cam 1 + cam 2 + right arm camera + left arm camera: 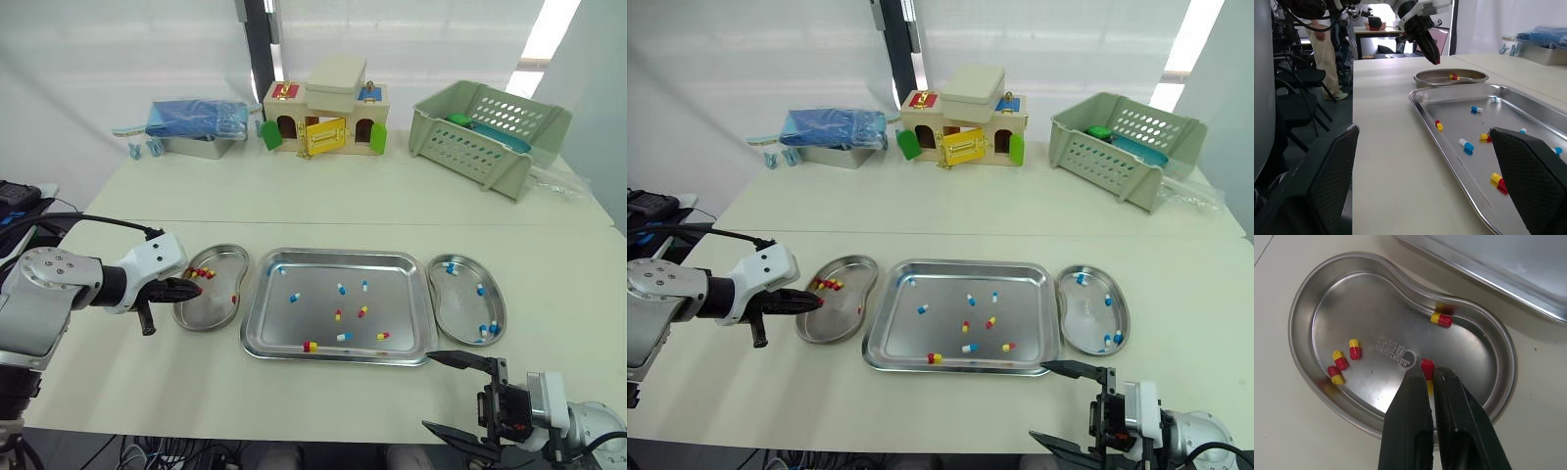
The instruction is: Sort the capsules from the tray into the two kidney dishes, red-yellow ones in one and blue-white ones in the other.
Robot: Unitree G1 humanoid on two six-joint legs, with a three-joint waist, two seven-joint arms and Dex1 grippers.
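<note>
While the left gripper [1431,377] clamps a red-yellow capsule [1426,366], the dish [1298,308] lies just beneath it. The right gripper [429,390] gapes wide, the tray [338,255] seemingly just ahead.

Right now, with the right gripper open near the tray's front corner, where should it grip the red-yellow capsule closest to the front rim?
Pinch the capsule across its middle, at the colour seam, bringing the right gripper straight down from above. It lies flat and lengthwise along the raised front rim of the tray, so a low approach would probably catch the lip.
</note>
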